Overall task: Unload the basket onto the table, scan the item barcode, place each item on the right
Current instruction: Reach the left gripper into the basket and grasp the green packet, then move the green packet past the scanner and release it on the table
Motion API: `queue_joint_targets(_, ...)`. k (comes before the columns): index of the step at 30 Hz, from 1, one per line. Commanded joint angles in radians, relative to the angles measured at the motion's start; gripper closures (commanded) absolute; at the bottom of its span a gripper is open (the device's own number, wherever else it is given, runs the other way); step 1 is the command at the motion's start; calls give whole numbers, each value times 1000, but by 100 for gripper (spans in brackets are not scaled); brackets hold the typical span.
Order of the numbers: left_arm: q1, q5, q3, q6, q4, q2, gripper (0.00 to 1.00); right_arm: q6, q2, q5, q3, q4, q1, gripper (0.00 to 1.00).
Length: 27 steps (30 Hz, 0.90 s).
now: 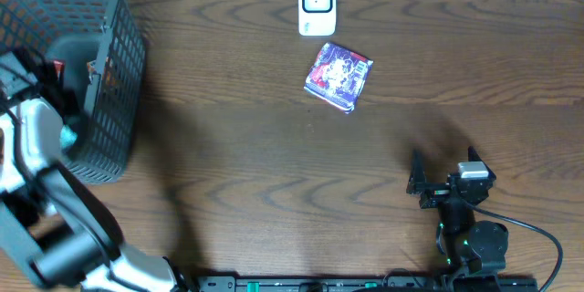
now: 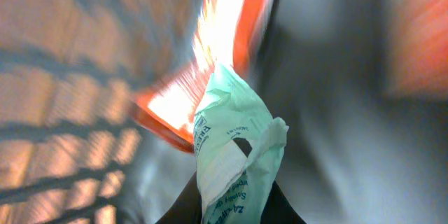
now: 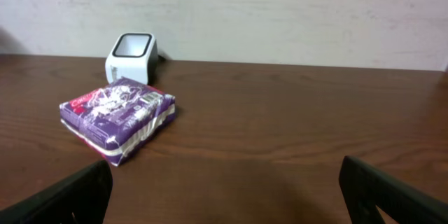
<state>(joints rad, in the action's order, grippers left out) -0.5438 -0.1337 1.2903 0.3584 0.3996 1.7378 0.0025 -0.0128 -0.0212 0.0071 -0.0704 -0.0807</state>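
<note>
1. At the table's (image 1: pixel 228 146) 9 o'clock edge stands the grey mesh basket (image 1: pixel 109 100), and my left arm reaches down into it.
2. My left gripper (image 2: pixel 234 206) is pinched narrow on the pale green packet (image 2: pixel 234 133), which is the item I judge I am to scan; it is inside the basket, held by its lower end between my fingers.
3. The packet is a soft, crinkled plastic pouch, mint green with dark green print and a small dark cut-out near its middle. It looks limp, so I expect it to fold and droop when lifted. I see no barcode on the face shown.
4. Behind it, toward 12 o'clock in the wrist view, lie blurred orange-red packs (image 2: pixel 231 14); I cannot tell whether they touch my packet.
5. To do this step well, I lift straight up until clear of the basket rim, slowly, so the pouch does not snag the mesh or slip from the pinch.
6. The white scanner (image 1: pixel 317 5) sits at the table's 12 o'clock, window facing up. A purple packet (image 1: pixel 338 75) lies just at its 5 o'clock.
7. I should bring the pouch flat over that window, turning it if the code faces away.
8. My right gripper (image 1: pixel 444 172) waits wide open at the table's 4 o'clock, holding nothing.
</note>
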Motion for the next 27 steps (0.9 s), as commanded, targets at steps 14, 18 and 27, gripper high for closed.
queue_joint_targets(14,476,206,95,-687,-377,-570,93,-11,4,1,-2,-4,2,1)
queue_joint_targets(18,620,205,94,-686,-304,-521,93,-11,4,1,-2,-4,2,1)
queue_joint_targets(27,895,204,93,-719,-149,-298,93,-11,4,1,-2,-4,2,1)
